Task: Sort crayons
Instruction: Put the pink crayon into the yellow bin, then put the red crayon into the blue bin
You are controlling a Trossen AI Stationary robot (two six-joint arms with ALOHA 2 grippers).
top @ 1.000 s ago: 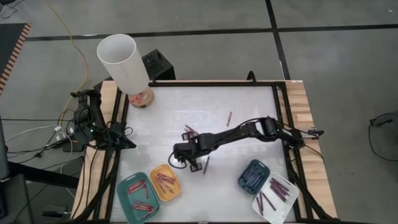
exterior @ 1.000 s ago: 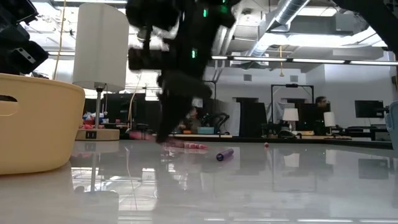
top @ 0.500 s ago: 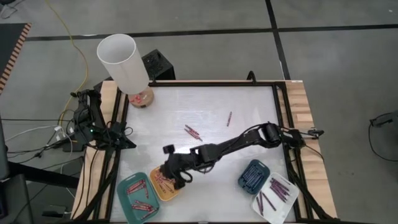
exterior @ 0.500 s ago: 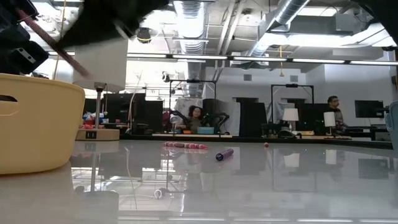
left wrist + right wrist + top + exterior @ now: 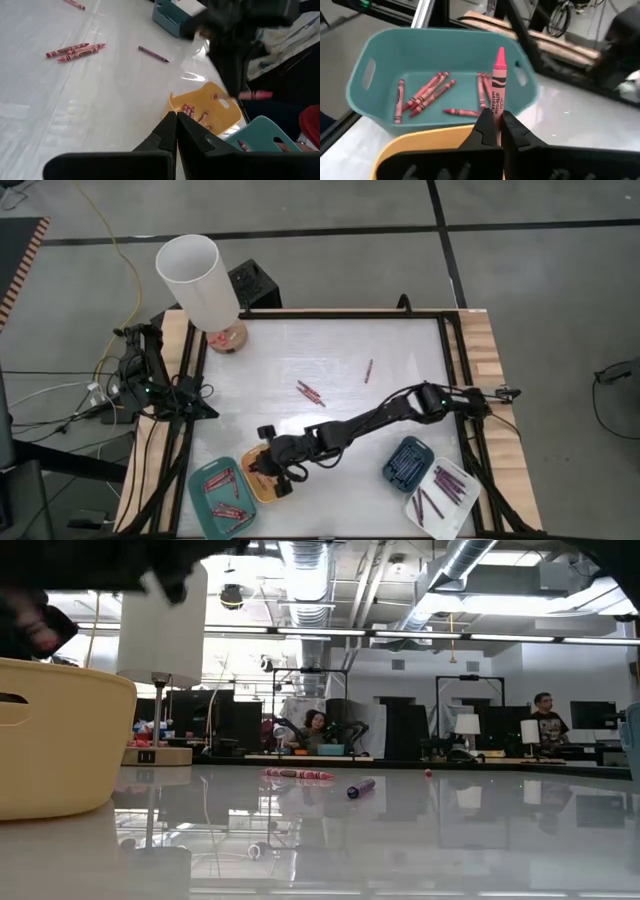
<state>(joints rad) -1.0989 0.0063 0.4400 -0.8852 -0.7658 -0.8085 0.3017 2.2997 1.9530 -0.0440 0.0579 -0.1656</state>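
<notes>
The right gripper (image 5: 494, 131) reaches across the white surface (image 5: 330, 345) to the near left, above the yellow tray (image 5: 262, 476), its jaws pinching a pink crayon (image 5: 498, 82) that stands up between them; the wrapper carries black print that looks like "ULTRA-CLEAN" and "WASHABLE", though the small letters are hard to read for sure. In the left wrist view the same crayon (image 5: 247, 94) sticks out sideways from the dark gripper above the yellow tray (image 5: 210, 107), where a few pink crayons (image 5: 189, 109) lie. Just to the left of the yellow tray, the teal tray (image 5: 385, 55) holds several red crayons (image 5: 426, 92). On the near right the dark-blue tray (image 5: 407, 462) holds dark crayons, and the white tray (image 5: 447, 500) beside it holds purple crayons (image 5: 446, 481). Loose crayons lie on the open surface: a small group of red ones (image 5: 309, 392) near the middle, a single one (image 5: 368, 370) farther to the right, and a purple one (image 5: 153, 54) seen from the left wrist. The left gripper (image 5: 176, 131) waits off the left edge of the surface, its jaws pressed together on nothing. A lamp with a white shade (image 5: 197, 280) stands at the far left corner. People sit at desks in the room behind (image 5: 318, 730)
</notes>
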